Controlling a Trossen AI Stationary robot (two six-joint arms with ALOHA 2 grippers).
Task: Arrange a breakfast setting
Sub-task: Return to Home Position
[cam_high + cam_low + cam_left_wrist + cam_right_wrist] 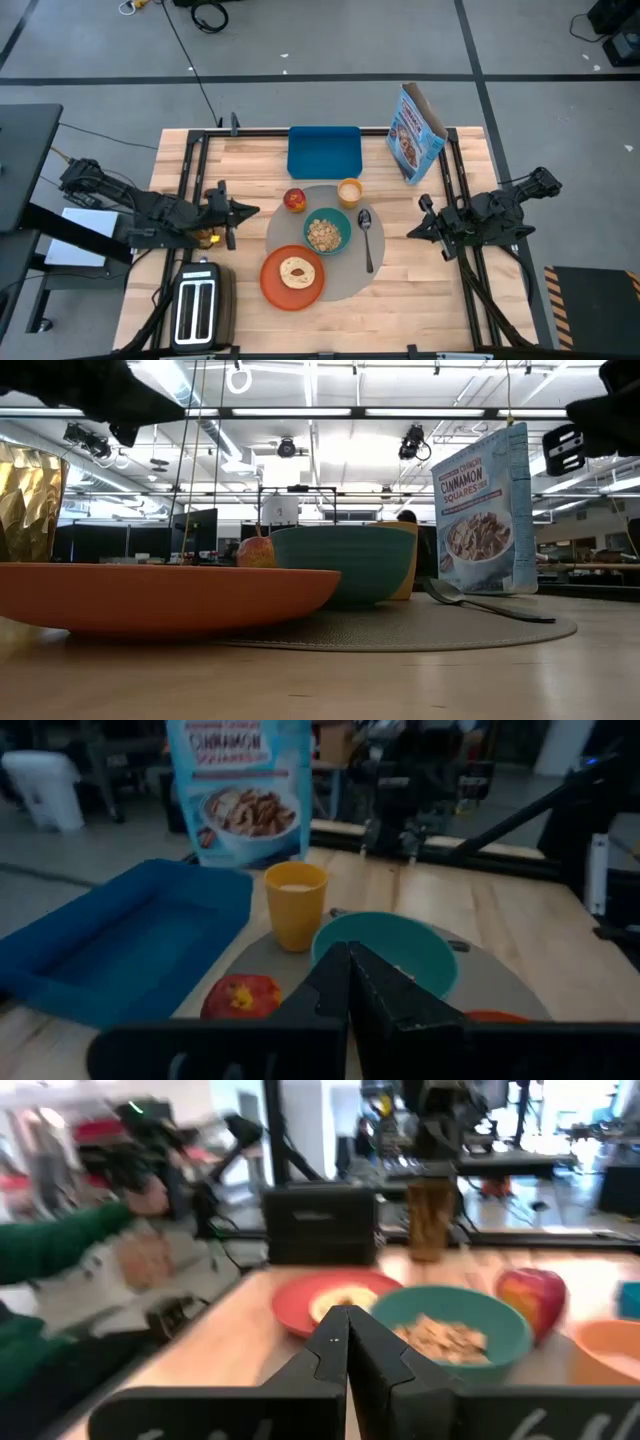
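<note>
On the wooden table lies a round grey mat (330,250). On it sit a teal bowl (327,232) holding cereal, an orange plate (292,277) with round bread (297,270), an orange-yellow cup (349,192), a red apple (294,200) and a metal spoon (367,238). A blue cereal bag (418,133) stands upright at the far right. My left gripper (252,209) is shut at the mat's left, empty. My right gripper (412,232) is shut at the mat's right, empty. Both are drawn back over the table's side rails.
A blue rectangular tray (324,152) lies at the far edge behind the mat. A silver-and-black toaster (198,310) stands at the near left corner. Dark frame rails (455,170) run along both sides. In the right wrist view, a person in a green sleeve (60,1250) is beyond the table.
</note>
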